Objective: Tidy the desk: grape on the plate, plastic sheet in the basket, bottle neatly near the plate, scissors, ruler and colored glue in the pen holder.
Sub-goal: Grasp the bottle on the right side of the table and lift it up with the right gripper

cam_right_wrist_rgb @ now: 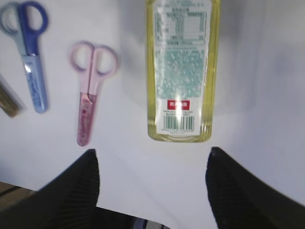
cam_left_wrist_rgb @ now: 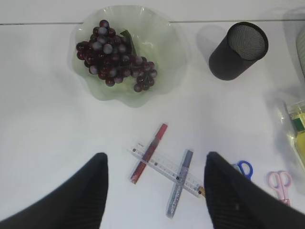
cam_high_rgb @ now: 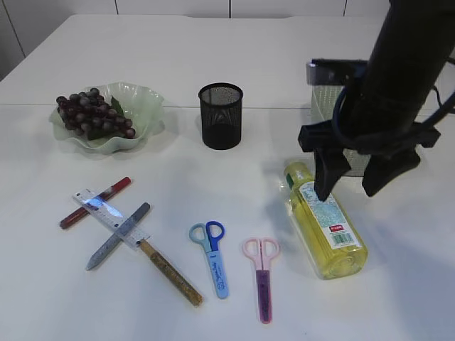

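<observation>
Exterior view: right fingers (cam_high_rgb: 355,183) spread above the bottle (cam_high_rgb: 324,220) (left ones (cam_left_wrist_rgb: 155,191) parted, empty).

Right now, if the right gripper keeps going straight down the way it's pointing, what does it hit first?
Probably the bottle: the open right gripper hangs just above it, jaws either side of its lying body, though wrist-view depth is unclear.

white table (cam_high_rgb: 213,57), seam across its far part.
</observation>
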